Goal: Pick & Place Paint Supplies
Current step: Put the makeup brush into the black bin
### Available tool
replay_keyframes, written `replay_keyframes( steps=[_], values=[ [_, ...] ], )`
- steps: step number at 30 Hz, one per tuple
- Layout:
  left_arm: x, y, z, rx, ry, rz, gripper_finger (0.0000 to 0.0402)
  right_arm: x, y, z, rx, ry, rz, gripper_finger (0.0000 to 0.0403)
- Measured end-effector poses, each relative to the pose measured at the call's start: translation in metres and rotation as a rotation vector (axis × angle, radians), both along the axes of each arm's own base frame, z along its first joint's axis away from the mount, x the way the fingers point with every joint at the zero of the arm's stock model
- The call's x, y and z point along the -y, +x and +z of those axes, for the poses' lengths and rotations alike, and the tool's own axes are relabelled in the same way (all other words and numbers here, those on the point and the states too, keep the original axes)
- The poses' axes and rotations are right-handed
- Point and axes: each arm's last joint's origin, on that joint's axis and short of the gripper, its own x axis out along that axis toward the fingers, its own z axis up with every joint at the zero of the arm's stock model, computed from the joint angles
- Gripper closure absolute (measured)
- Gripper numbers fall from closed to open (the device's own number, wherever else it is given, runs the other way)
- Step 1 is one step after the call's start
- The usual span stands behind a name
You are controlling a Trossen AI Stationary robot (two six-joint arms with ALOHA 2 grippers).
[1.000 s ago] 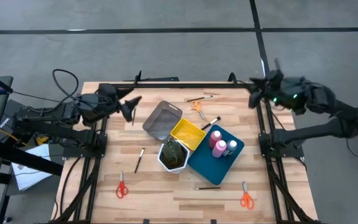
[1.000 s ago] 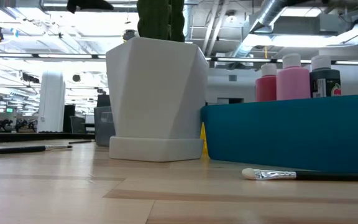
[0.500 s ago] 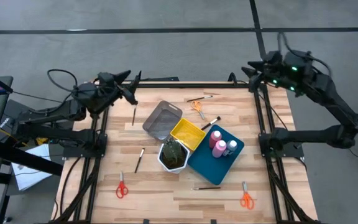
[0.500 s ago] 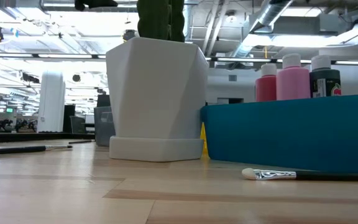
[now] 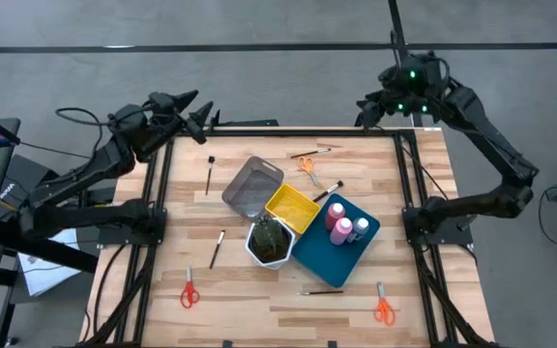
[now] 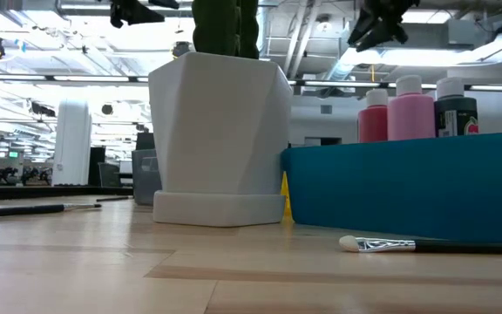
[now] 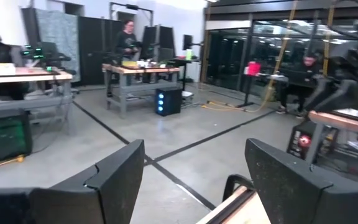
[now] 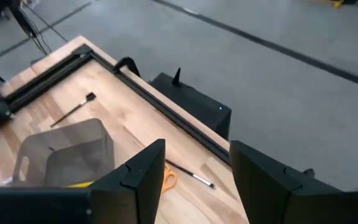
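Note:
Two pink bottles and a white-capped bottle stand in the blue tray. Thin brushes lie flat on the wood. Orange scissors lie near the far edge, red scissors at the near left and orange scissors at the near right. My left gripper hangs open, high over the far left corner. My right gripper hangs open, high over the far right corner, tilted down toward the table.
A grey tray, a yellow tray and a white hexagonal pot holding a green plant crowd the table's middle beside the blue tray. Black rails run along the table's left, right and far edges. People sit at desks in the room beyond.
My left gripper has swung from over the table's left part toward the far edge, up to the far left corner. My right gripper has swung from over the table's far right part toward the far right corner and tipped downward. Nothing on the table has moved.

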Motion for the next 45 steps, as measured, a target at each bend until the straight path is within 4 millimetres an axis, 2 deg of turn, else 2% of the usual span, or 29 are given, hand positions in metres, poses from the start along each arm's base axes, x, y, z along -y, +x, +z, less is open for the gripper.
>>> replay_keyframes(
  steps=[8, 13, 16, 21, 25, 29, 33, 37, 40, 45],
  values=[
    [-0.013, -0.006, -0.001, -0.016, 0.009, -0.100, 0.0129, 0.033, 0.022, 0.025, -0.111, -0.071, 0.181, 0.0227],
    [-0.021, 0.003, -0.007, -0.036, -0.009, -0.119, 0.0129, 0.068, 0.027, 0.026, -0.178, -0.120, 0.217, 0.0227],
    [-0.027, 0.011, -0.010, -0.035, -0.009, -0.123, 0.0129, 0.087, 0.027, 0.019, -0.159, -0.077, 0.263, 0.0227],
    [-0.033, 0.022, -0.013, -0.019, 0.004, -0.137, 0.0129, 0.113, 0.027, -0.004, -0.178, -0.028, 0.320, 0.0227],
    [-0.038, 0.028, -0.011, 0.014, 0.034, -0.136, 0.0129, 0.133, 0.044, -0.031, -0.169, 0.039, 0.417, 0.0227],
    [-0.039, 0.029, -0.009, 0.044, 0.057, -0.136, 0.0129, 0.149, 0.050, -0.052, -0.172, 0.071, 0.479, 0.0227],
    [-0.039, 0.029, -0.009, 0.048, 0.055, -0.134, 0.0129, 0.166, 0.053, -0.085, -0.242, 0.163, 0.511, 0.0227],
    [-0.038, 0.029, -0.008, 0.050, 0.055, -0.129, 0.0129, 0.178, 0.056, -0.107, -0.243, 0.233, 0.508, 0.0233],
    [-0.039, 0.029, -0.008, 0.050, 0.056, -0.126, 0.0129, 0.186, 0.057, -0.133, -0.224, 0.326, 0.522, 0.0241],
    [-0.039, 0.029, -0.008, 0.050, 0.055, -0.123, 0.0129, 0.183, 0.055, -0.164, -0.213, 0.411, 0.535, 0.0253]
  ],
)
